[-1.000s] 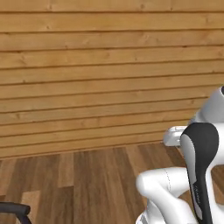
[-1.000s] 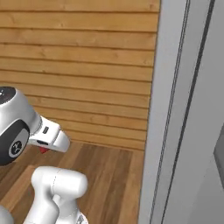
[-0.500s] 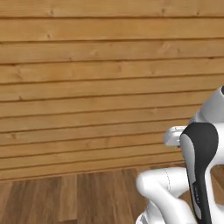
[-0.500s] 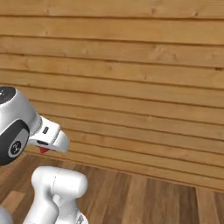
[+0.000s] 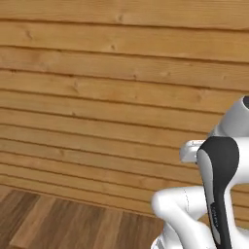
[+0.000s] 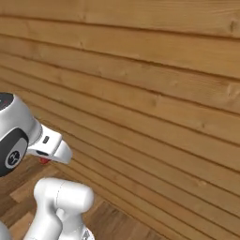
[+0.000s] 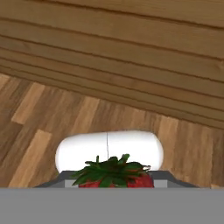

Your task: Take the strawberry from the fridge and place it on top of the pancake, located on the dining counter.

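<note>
In the hand view the strawberry (image 7: 114,174), bright red under a green leafy cap, sits at the bottom edge between the jaws of my gripper (image 7: 113,182), which is shut on it. From the right base view the gripper (image 6: 45,160) hangs under the white hand, close in front of the arm, with a small red bit of the strawberry (image 6: 44,161) showing below it. The fridge, the pancake and the dining counter are out of view.
A wall of horizontal wooden planks (image 5: 97,97) stands across both base views, also seen as the plank wall (image 6: 154,93). Wood floor (image 5: 53,223) runs along its foot and shows below the hand as floor (image 7: 48,118).
The whole picture has shifted: the base has turned. The grey fridge side slid out of the right base view and the plank wall came closer. Arm and grip are unchanged.
</note>
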